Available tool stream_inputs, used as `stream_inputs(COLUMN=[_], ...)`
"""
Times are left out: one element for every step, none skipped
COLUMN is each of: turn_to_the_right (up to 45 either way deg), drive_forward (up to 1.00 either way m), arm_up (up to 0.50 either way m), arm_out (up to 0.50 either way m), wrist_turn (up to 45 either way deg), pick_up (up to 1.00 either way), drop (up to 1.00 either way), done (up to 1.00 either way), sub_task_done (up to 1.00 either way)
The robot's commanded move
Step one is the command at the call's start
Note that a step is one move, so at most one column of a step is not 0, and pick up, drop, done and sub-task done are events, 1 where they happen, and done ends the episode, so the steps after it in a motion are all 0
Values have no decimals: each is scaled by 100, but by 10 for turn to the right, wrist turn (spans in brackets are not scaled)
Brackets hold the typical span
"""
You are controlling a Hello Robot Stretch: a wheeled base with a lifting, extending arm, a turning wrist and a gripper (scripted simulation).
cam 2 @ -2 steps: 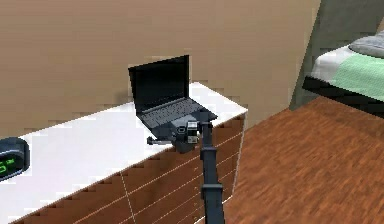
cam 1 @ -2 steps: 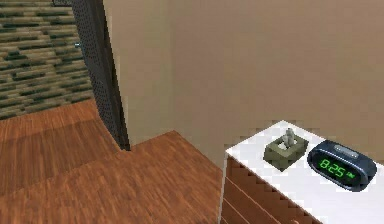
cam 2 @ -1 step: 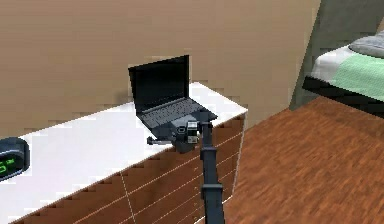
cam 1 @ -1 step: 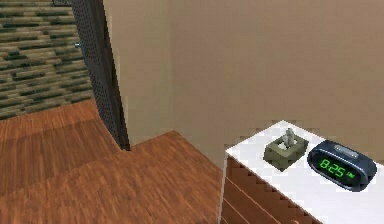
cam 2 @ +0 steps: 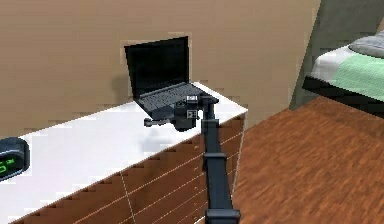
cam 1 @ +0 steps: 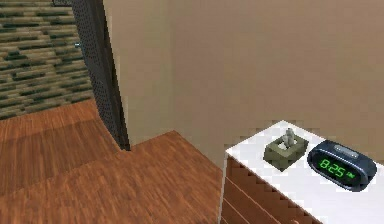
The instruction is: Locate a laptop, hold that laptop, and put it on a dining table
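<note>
Arm side view had the whole matter in it: the laptop (cam 2: 160, 72) stood on the white top of a dresser (cam 2: 90, 150) with its lid up and its dark screen facing out from the tan wall. It lay just beyond the gripper (cam 2: 153, 121), on the wall side of it. The front edge of its keyboard half met the gripper's dark body in the picture, and from where I stood I could not say whether the two touched. The laptop's long axis ran along the wall, crosswise to the arm (cam 2: 215, 165). The thin fingers pointed off toward the view's left, roughly along that front edge rather than into it. The arm itself rose as a dark bar over the dresser's edge, level above the top, with the wrist turned sideways. With the laptop sitting right behind the gripper, I could not tell whether it held anything. My guess was that the grasp was the step in hand, and that it depended on closing that small gap toward the wall. Well off past the fingers, a green-lit alarm clock (cam 1: 343, 163) sat beside a small tissue box (cam 1: 284, 148).
</note>
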Motion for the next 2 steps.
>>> stream_inputs(turn_to_the_right=[0,0], drive_forward=[0,0], arm_up=[18,0], arm_out=[0,0], wrist_turn=[0,-450], pick_up=[0,0], drop=[0,0], done=[0,0], sub_task_done=[0,0])
